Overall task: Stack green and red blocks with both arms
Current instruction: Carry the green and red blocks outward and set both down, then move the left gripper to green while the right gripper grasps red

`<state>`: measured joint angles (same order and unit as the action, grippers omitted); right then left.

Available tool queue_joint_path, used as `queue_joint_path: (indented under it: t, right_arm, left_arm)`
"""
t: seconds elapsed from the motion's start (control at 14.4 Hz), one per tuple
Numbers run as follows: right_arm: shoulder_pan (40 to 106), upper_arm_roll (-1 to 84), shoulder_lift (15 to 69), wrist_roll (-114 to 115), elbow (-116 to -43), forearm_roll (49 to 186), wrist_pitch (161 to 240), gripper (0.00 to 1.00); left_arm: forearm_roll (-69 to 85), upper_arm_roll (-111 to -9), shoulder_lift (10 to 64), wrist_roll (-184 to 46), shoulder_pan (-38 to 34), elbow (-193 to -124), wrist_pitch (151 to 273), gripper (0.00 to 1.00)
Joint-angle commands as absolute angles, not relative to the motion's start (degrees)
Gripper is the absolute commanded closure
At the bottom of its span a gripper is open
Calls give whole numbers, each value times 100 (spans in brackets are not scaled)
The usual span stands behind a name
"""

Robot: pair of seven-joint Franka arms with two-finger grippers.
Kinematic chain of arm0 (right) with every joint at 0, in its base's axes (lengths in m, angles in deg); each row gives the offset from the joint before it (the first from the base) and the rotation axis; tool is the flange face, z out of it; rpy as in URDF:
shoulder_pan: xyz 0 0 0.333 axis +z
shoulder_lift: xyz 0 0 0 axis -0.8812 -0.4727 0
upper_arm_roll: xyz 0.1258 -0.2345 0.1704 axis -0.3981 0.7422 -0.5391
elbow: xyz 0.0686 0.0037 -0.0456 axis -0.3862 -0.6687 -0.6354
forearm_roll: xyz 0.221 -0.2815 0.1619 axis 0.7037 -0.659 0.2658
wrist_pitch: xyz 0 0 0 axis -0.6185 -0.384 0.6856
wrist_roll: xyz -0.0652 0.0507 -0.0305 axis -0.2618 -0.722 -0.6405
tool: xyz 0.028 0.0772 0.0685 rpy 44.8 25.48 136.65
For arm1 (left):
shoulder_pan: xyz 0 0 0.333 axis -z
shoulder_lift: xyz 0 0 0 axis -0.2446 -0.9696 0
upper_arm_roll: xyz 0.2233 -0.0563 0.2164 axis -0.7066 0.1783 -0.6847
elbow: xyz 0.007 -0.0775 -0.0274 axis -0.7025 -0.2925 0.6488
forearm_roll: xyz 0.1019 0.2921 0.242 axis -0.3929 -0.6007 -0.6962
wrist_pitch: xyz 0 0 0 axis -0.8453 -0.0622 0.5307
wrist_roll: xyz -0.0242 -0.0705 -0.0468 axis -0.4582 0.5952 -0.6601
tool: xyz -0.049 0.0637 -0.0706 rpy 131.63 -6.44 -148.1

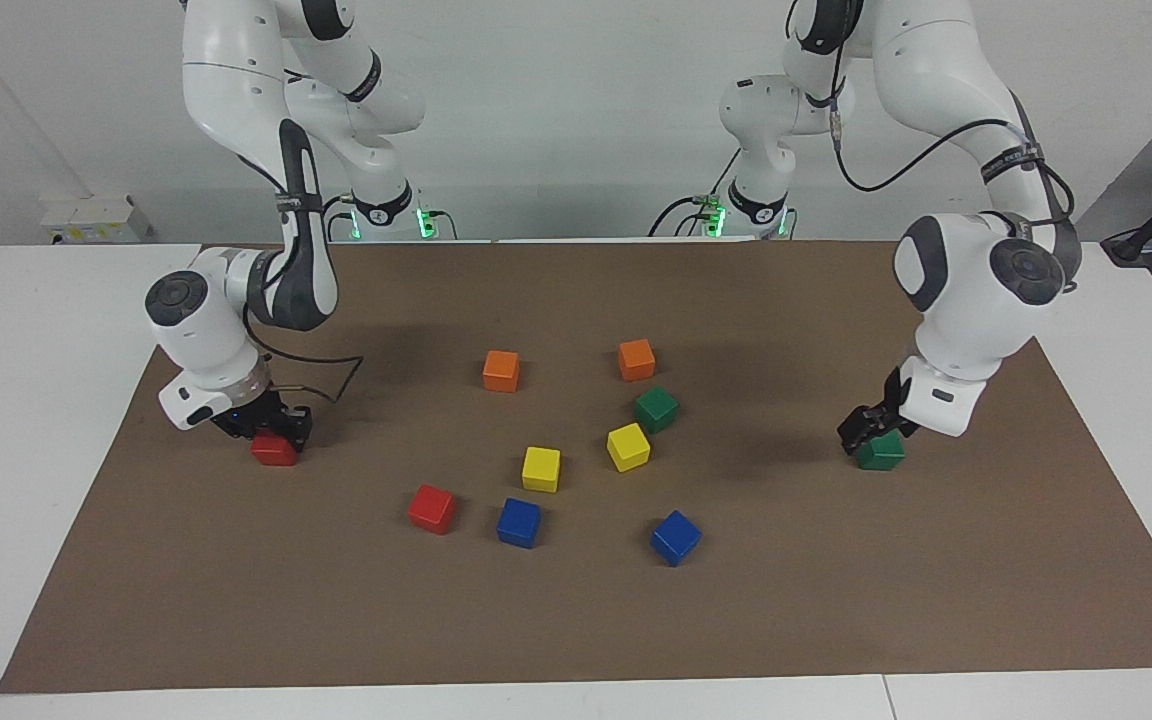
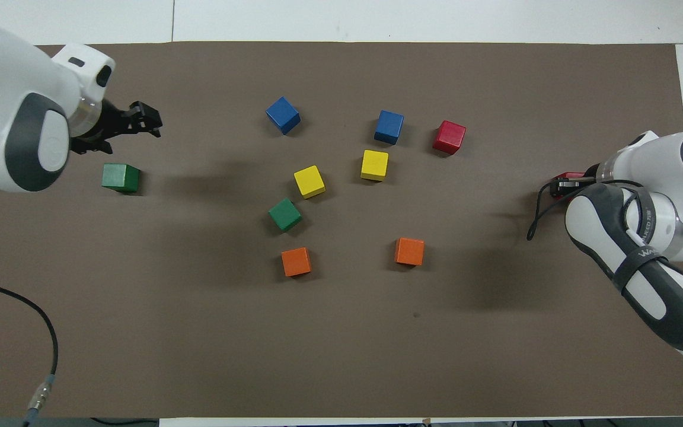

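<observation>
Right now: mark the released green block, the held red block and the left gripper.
released green block [image 2: 120, 177], overhead view, top face.
held red block [image 1: 274, 450], facing view, front face.
left gripper [image 2: 150, 119], overhead view, between its open fingertips.

There's a brown mat [image 1: 836, 600] on the white table [image 1: 26, 400], with two orange cubes [image 1: 501, 370], two yellow cubes [image 1: 541, 468] and two blue cubes [image 1: 519, 522] scattered mid-mat.
</observation>
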<state>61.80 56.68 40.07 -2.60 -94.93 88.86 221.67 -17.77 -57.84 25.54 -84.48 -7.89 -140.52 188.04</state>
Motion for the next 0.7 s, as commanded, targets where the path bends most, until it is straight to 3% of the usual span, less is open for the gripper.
queue_joint_path:
  t: [0.0,0.07,0.21,0.35,0.56,0.63]
  right_arm:
    - [6135,5627,3936,-271,-9495,8920,22304,100]
    - [6118,5627,3927,-315,-9486,8920,22313,1]
    - [6188,5636,3980,-315,-9390,8920,22156,0]
    - [6214,5653,4137,-298,-9075,8763,21491,0]
    - [6345,5601,4165,-324,-7864,8305,19988,0]
    - [6511,5609,4095,-472,-7564,8296,19871,0]
  left_arm:
    - [-1753,-5869,2551,-10184,-82,-14579,19418,0]
    - [-1753,-5869,2699,-10528,68,-15025,19673,0]
    - [-1753,-5869,2938,-10952,376,-15713,20331,0]
    - [-1753,-5869,2991,-10980,482,-15864,20387,0]
    - [-1753,-5878,3026,-11278,667,-15961,20475,0]
    - [-1753,-5878,3026,-11278,711,-15961,20467,0]
